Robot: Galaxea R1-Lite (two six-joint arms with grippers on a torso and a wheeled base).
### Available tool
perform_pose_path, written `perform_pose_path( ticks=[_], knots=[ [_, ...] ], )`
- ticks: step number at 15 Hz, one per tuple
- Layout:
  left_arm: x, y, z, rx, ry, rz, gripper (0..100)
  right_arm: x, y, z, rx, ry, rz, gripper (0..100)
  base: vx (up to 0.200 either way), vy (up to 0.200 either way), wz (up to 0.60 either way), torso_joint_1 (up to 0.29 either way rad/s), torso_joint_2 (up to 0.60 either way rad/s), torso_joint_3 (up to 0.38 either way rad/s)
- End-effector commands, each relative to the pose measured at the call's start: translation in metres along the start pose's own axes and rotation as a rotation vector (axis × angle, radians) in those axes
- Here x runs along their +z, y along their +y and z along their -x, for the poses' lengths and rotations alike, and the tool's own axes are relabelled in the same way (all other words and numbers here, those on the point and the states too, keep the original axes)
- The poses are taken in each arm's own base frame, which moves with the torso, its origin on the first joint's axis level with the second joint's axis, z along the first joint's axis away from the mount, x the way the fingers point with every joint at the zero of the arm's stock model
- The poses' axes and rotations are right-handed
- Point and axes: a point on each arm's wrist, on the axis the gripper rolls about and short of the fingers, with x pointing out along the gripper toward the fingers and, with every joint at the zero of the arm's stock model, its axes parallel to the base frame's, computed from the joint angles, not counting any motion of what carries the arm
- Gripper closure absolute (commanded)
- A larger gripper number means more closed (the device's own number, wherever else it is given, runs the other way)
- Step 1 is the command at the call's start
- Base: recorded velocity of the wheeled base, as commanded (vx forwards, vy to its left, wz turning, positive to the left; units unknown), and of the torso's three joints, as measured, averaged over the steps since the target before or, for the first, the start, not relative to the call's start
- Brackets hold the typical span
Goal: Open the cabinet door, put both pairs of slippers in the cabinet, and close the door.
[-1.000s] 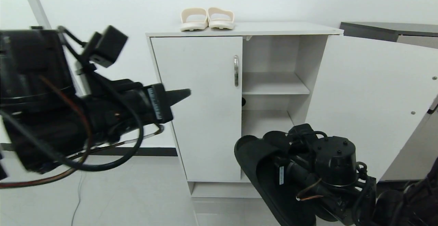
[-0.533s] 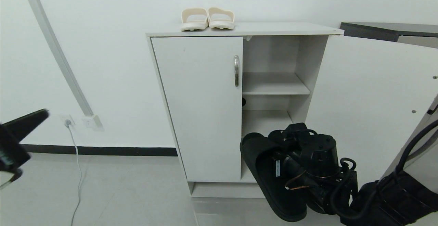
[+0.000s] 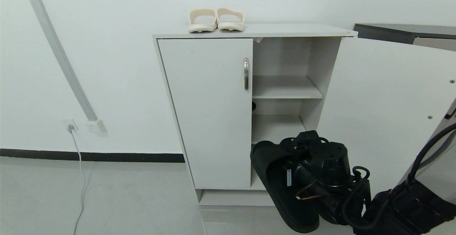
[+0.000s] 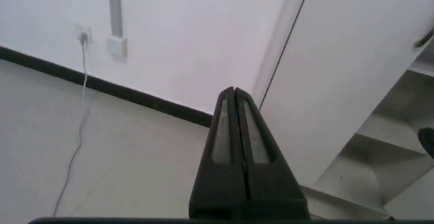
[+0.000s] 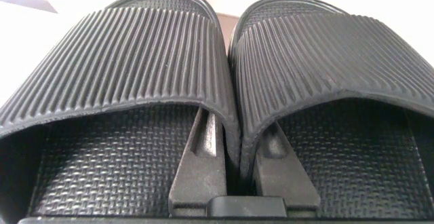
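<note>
Looking at the head view, you have the white cabinet [image 3: 285, 30] straight ahead against the wall, with its right door [image 3: 381, 110] swung wide open and its left door [image 3: 210, 114] shut, the metal handle [image 3: 245, 73] upright at its inner edge. Behind the open door you can see an upper shelf [image 3: 285, 87] and a lower shelf [image 3: 276, 126], both bare.

Your right gripper [image 5: 239, 166] holds the black slippers [image 3: 281, 181] as a pair. In the right wrist view one finger sits under each ribbed strap, and the jaws pinch the two touching inner edges between them. The pair hangs tilted in front of the open right half, low down, with one end up near the lower shelf's front edge and the other down toward the floor [image 3: 124, 199]. (You cannot tell from these views whether the raised end has crossed into the opening.)

The beige slippers [image 3: 216, 20] sit side by side on the cabinet's top, toward its left end, above the shut door.

Your left gripper [image 4: 234, 98] hangs low and off to the left of the cabinet, its jaws pressed together with nothing between them, pointing toward the cabinet's left side and the wall.

On that wall, left of the cabinet, a socket [image 3: 70, 125] has a cable [image 3: 81, 178] running down onto the floor. A grey unit [image 3: 406, 32] stands just right of the cabinet, behind the open door.
</note>
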Motion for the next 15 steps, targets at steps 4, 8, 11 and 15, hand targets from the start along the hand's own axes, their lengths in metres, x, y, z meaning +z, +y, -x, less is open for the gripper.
perform_pose_path(
  ticks=[4, 8, 11, 15],
  knots=[
    [-0.048, 0.017, 0.032, 0.037, -0.027, 0.001, 100, -0.003, 0.003, 0.002, 0.012, 0.005, 0.007, 100, 0.0, 0.0, 0.0, 0.0, 0.0, 0.0],
    [-0.063, 0.015, 0.025, -0.042, -0.052, -0.042, 100, -0.003, 0.004, 0.003, 0.013, 0.008, 0.009, 100, 0.0, 0.0, 0.0, 0.0, 0.0, 0.0],
    [-0.064, 0.013, 0.025, -0.12, -0.04, -0.06, 100, -0.006, 0.004, 0.003, 0.014, 0.015, 0.013, 100, 0.0, 0.0, 0.0, 0.0, 0.0, 0.0],
    [-0.064, 0.009, 0.026, -0.301, -0.023, -0.112, 100, -0.008, 0.005, 0.004, 0.02, 0.022, 0.02, 100, 0.0, 0.0, 0.0, 0.0, 0.0, 0.0]
  ],
)
